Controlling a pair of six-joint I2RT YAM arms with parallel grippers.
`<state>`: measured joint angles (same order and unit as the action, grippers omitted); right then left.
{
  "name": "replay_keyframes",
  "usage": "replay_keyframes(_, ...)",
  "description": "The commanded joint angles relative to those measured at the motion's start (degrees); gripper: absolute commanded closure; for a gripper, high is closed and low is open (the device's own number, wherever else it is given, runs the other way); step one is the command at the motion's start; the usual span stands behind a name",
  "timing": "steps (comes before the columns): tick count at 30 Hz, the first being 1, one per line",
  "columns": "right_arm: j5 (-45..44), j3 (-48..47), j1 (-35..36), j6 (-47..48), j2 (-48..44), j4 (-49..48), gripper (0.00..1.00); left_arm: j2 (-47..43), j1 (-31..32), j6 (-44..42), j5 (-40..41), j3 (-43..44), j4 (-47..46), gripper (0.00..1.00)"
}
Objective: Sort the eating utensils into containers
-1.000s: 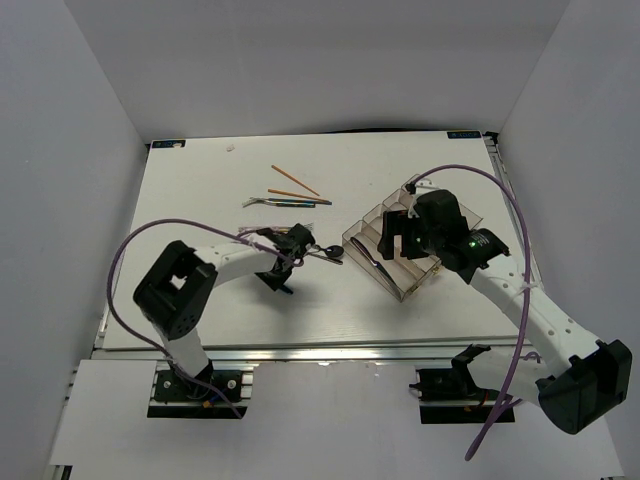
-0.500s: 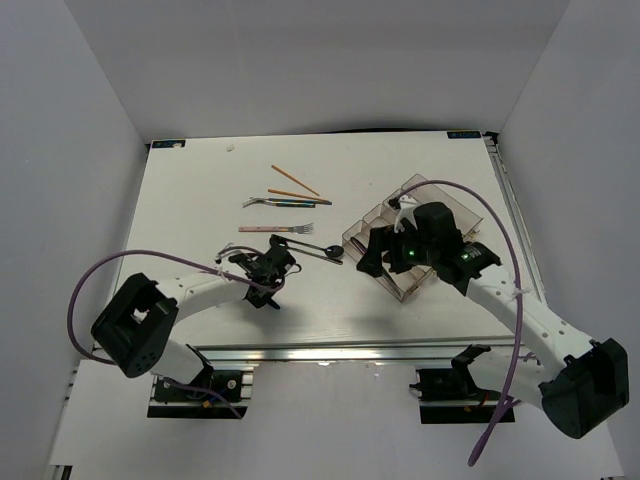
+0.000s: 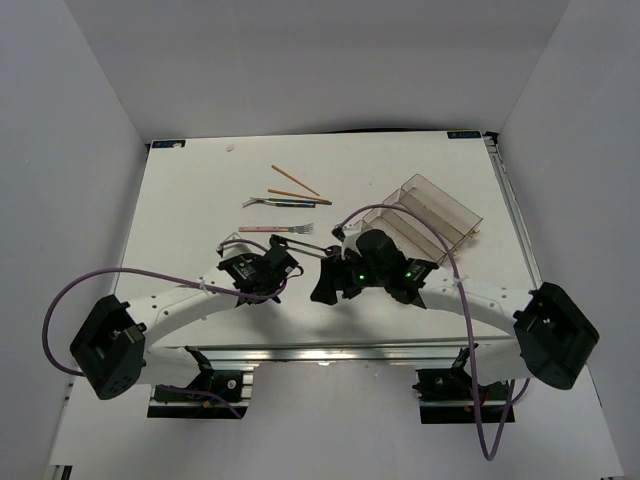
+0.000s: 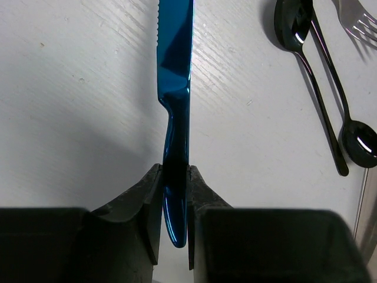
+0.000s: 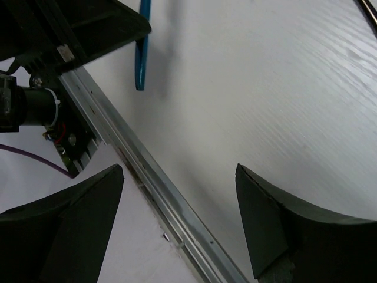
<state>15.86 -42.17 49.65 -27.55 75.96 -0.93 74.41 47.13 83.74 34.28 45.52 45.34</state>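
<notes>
We see the left gripper (image 4: 175, 177) clamped on the blue metal knife (image 4: 175, 88) around 7 o'clock on the white desk (image 3: 200, 180); the right gripper (image 5: 178, 177) is spread apart, empty. The clear plastic divided tray (image 3: 445, 195) sits at 2 o'clock; orange chopsticks (image 3: 295, 180) and pink-handled fork (image 3: 262, 228) lie loose near 11, so plenty left.

1 blue knife (image 4: 175, 88) pinched at its handle; 2 orange chopsticks (image 3: 296, 181) lie far; clear tray (image 3: 445, 200) right.

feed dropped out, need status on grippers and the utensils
Left gripper shut on blue knife handle. Right gripper open, empty, over near edge of table. Right arm sits between knife and organizer tray. Chopsticks, pink-handled fork, black spoon loose on table.
</notes>
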Motion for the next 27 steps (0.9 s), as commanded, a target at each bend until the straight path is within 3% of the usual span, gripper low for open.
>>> replay_keyframes(1, -4.5, 0.5, 3.3, -3.2, 2.1, -13.0, 0.2, -3.1, 1.4, 0.0, 2.1, 1.5, 0.0, 1.0)
replay_keyframes(6, -3.9, 1.3, 5.3, -5.6, 5.9, -22.0, 0.23, -4.5, 4.6, 0.4, 2.1, 3.4, -1.2, 1.0)
replay_keyframes(16, -0.8, -1.3, 6.2, -8.5, 12.4, -26.1, 0.24, -5.2, 7.1, 1.3, 1.8, 4.0, -3.4, 1.0)
replay_keyframes(21, 1.4, -1.9, 6.5, -10.2, 15.2, -29.6, 0.34, -5.3, 7.4, 1.6, 1.4, 3.6, -4.9, 1.0)
replay_keyframes(27, 1.1, -1.0, 6.9, -11.0, 16.3, -34.3, 0.62, -5.2, 7.7, 1.4, 1.1, 3.6, -5.8, 1.0)
